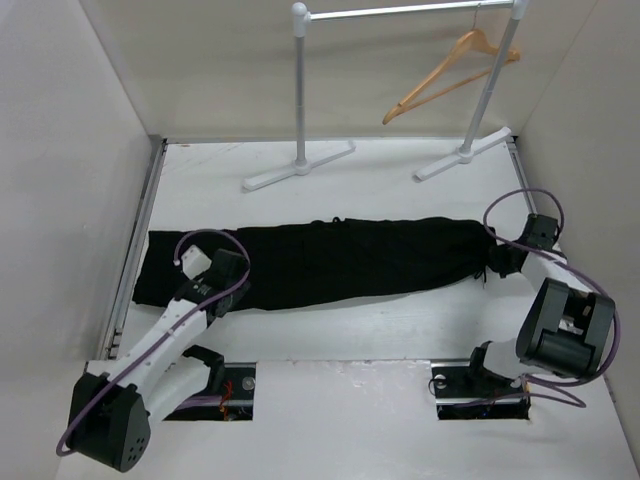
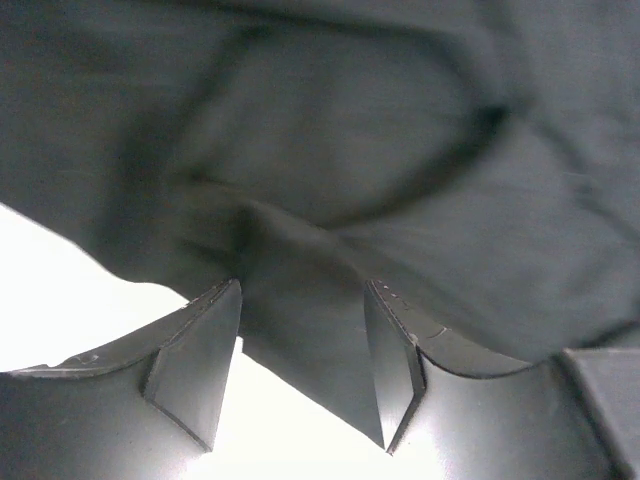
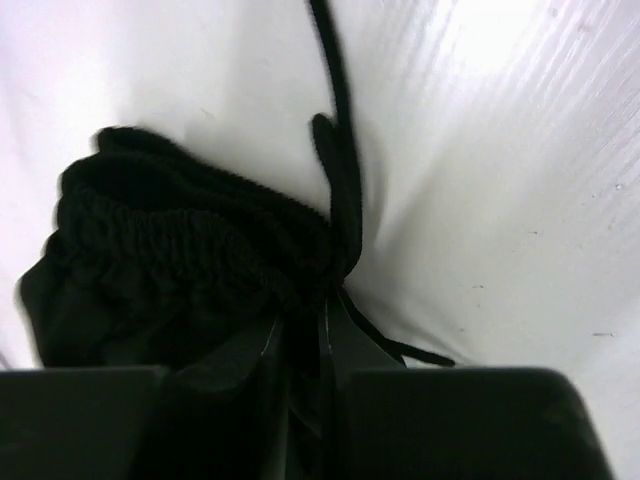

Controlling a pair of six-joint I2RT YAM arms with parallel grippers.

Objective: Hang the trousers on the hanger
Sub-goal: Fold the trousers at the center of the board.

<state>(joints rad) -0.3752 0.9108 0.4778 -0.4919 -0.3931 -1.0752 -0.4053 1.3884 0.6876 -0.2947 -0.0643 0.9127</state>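
Trousers (image 1: 330,262): black, lying flat and stretched lengthwise across the middle of the table (image 1: 380,330), legs to the left, waist to the right.
Waistband (image 3: 180,230): gathered elastic, bunched at the right end of the garment – a thin drawstring (image 3: 340,170) trails from it over the white surface.
Right gripper (image 3: 310,330): at the waist end, fingers pressed nearly together and pinching the black fabric at the point the drawstring runs from.
Left gripper (image 2: 302,290): low over the leg end, near the trousers' front edge. Its fingers are spread, a raised fold of cloth runs between them, and neither pad visibly presses it.
Fabric near the left gripper: rumpled into soft creases; the white table shows just beside the near edge of the cloth.
Hanger (image 1: 450,72): light wood, hung by its hook from the rail at the back right, tilted – well apart from the trousers and from both grippers.
Rail stand (image 1: 300,90): grey, two uprights on flat feet, standing behind the trousers.
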